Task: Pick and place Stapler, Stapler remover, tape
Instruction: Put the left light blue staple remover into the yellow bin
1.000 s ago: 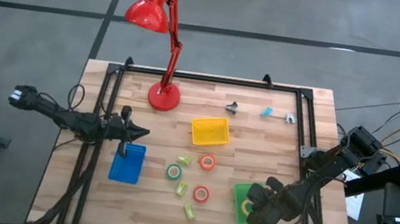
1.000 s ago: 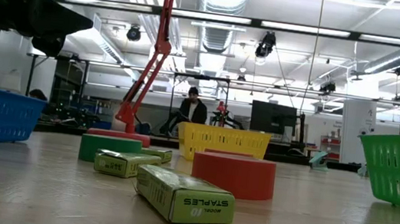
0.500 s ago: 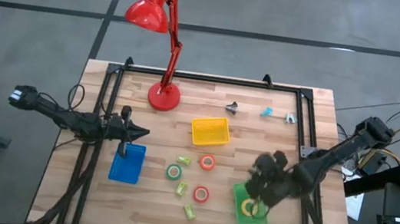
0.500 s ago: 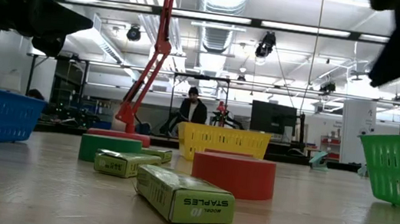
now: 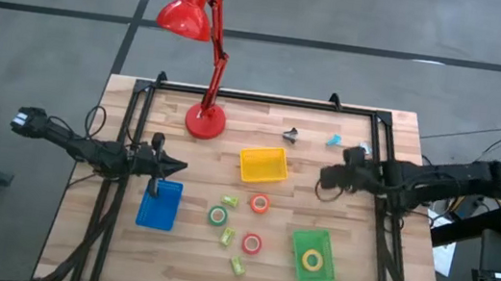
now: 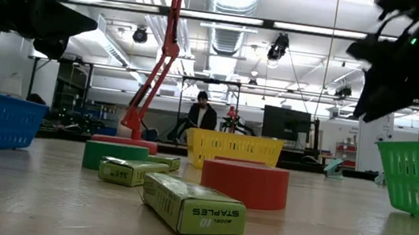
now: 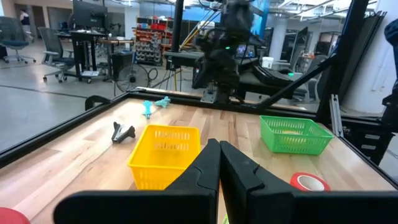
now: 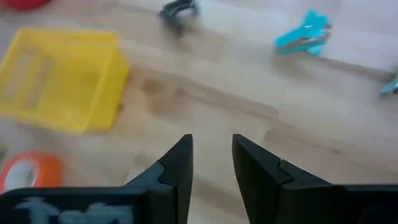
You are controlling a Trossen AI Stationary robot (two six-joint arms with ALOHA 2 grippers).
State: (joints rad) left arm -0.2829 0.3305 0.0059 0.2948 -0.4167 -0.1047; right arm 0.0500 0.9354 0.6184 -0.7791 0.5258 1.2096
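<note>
My right gripper (image 5: 326,177) (image 8: 211,163) hangs open and empty over bare table to the right of the yellow basket (image 5: 263,164). Three stapler removers lie near the far edge: a dark one (image 5: 291,134) (image 8: 177,9), a cyan one (image 5: 334,140) (image 8: 305,38) and a third (image 5: 364,149). The yellow tape (image 5: 312,259) lies flat in the green basket (image 5: 301,239). Orange (image 5: 260,203), green (image 5: 218,215) and red (image 5: 252,244) tape rolls lie flat mid-table. My left gripper (image 5: 172,164) (image 7: 219,148) waits shut above the blue basket (image 5: 160,204). No stapler shows.
The red desk lamp's base (image 5: 205,121) stands at the far left. Three lime-green staple boxes (image 5: 229,200) (image 5: 227,236) (image 5: 237,266) lie among the tape rolls. A black frame (image 5: 383,177) runs along the table's sides and far edge. A person sits in the room behind (image 6: 202,112).
My right gripper has swung from over the green basket at the near right toward the far edge, rising a little and rolling, and now hangs right of the yellow basket. The yellow tape stays in the green basket.
</note>
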